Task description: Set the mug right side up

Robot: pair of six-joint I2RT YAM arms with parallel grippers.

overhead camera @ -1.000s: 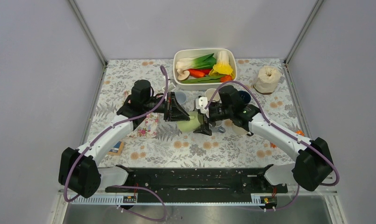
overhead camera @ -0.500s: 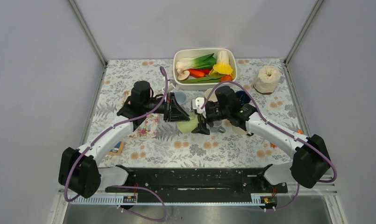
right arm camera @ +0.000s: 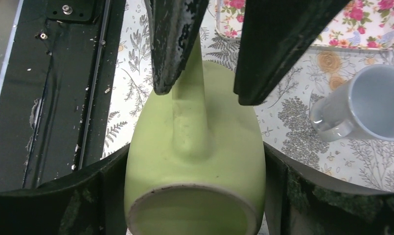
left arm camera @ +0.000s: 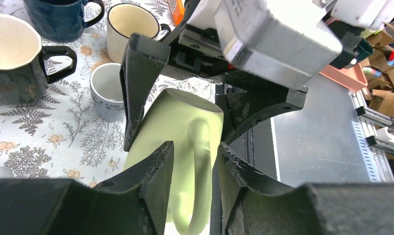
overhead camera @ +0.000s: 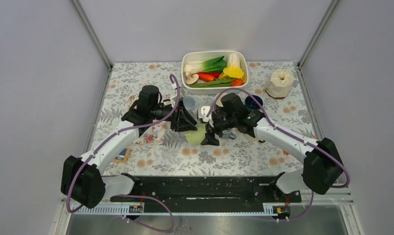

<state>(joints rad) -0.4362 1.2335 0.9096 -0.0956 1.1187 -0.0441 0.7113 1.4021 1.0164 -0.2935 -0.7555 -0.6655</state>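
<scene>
Mid-table, between the two arms, above the flowered cloth [overhead camera: 150, 78]: one green mug [right arm camera: 195, 161], pale and matt. Held on its side, handle [left arm camera: 199, 152] uppermost, open mouth turned toward the right wrist. Contact of the underside with the cloth: none.

Right gripper [left arm camera: 176, 141]: spread wide, one finger pressed to each flank of the mug body. Judged the only real hold.

Left gripper [right arm camera: 203, 95]: narrow but not closed, fingers astride the handle with a sliver of gap on one side. Judged no grip.

Neighbours: grey cup [right arm camera: 366, 110] close by; black faceted mug [left arm camera: 13, 58], dark blue mug [left arm camera: 62, 17] and cream mug [left arm camera: 131, 24] a little beyond; white tub of vegetables [overhead camera: 214, 71] at the far edge.

Hazards, as judged:
- Slip. Rounded wall pinched between two thin fingers; likely on any turn toward upright, with weight thrown off the pinch line. Result: a roll or a drop.
- Snag. Handle caught between the left fingers; risk of levering it against one of them and wrenching the mug loose, given right-wrist rotation ahead of a left retreat.
- Collision. Both grippers nearly nose to nose, little swinging room.
- Knock-on. Grey cup within reach of the mug or a finger at set-down.
</scene>
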